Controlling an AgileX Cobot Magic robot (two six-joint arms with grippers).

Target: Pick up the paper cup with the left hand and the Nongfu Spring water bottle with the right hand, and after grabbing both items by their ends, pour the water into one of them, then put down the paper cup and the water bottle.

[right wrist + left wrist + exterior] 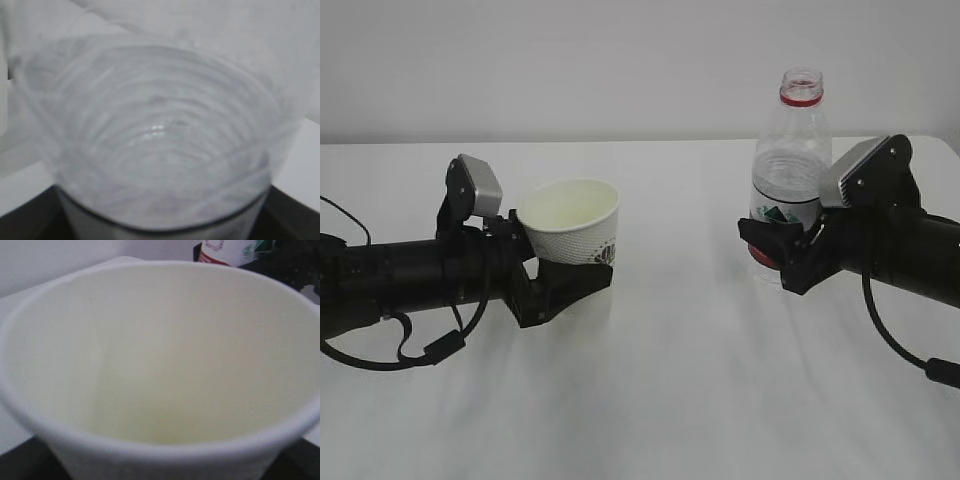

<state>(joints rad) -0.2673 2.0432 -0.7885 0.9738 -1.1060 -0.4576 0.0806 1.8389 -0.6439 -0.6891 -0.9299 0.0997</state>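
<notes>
The paper cup (pixel 570 222) is white with green-grey print, and its mouth tilts a little toward the camera. My left gripper (pixel 572 272) is shut on its lower part, and the jaws hide the cup's base. In the left wrist view the cup (pixel 160 350) fills the frame, and no liquid shows in its cream inside. The Nongfu Spring water bottle (pixel 790 165) stands upright with no cap and a red neck ring. My right gripper (pixel 778 250) is shut on it around the red label near its bottom. The ribbed clear bottle wall (pixel 155 135) fills the right wrist view. Water is hard to make out.
The white table (pixel 670 380) runs back to a pale wall (pixel 620 60). The two arms reach in from the left and right edges, with a wide gap of bare tabletop between cup and bottle. Part of the bottle's label (pixel 225 250) shows beyond the cup's rim.
</notes>
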